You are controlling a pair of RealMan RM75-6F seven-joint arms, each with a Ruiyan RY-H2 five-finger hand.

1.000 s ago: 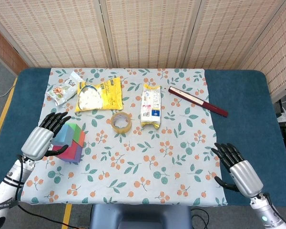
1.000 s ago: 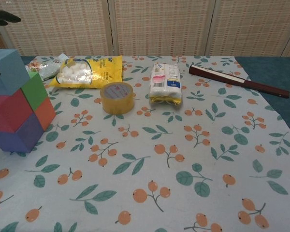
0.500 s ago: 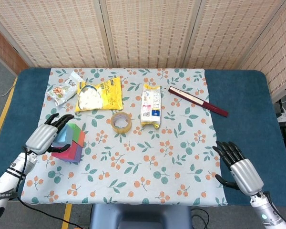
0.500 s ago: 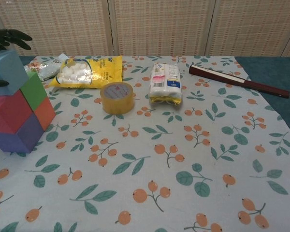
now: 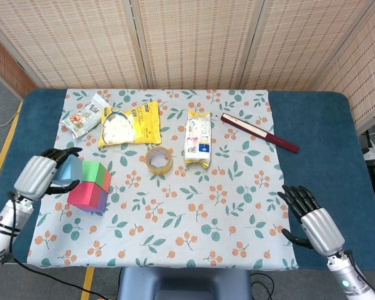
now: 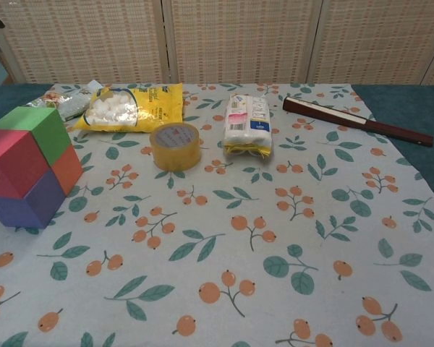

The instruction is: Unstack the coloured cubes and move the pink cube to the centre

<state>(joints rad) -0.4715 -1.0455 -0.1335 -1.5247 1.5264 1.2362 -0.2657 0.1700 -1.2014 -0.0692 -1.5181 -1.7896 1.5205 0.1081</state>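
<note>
The tablecloth (image 5: 194,206) is looking like smooth matt cloth printed with leaves and berries, lying over a duller, napped blue table cover (image 5: 319,137). The cubes (image 6: 29,170) are showing flat, matt painted faces. The snack bags (image 5: 130,123) are shining like glossy plastic film, and the tape roll (image 6: 175,145) is gleaming slightly. Both hands (image 5: 37,176) (image 5: 315,222) are showing brushed silver metal backs with black plastic fingers (image 5: 297,198). The screen (image 5: 194,37) behind is looking like rough woven reed.

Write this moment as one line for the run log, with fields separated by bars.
left robot hand: holds blue cube, lifted off stack | pink cube: in stack, table's left | right robot hand: open, idle
</note>
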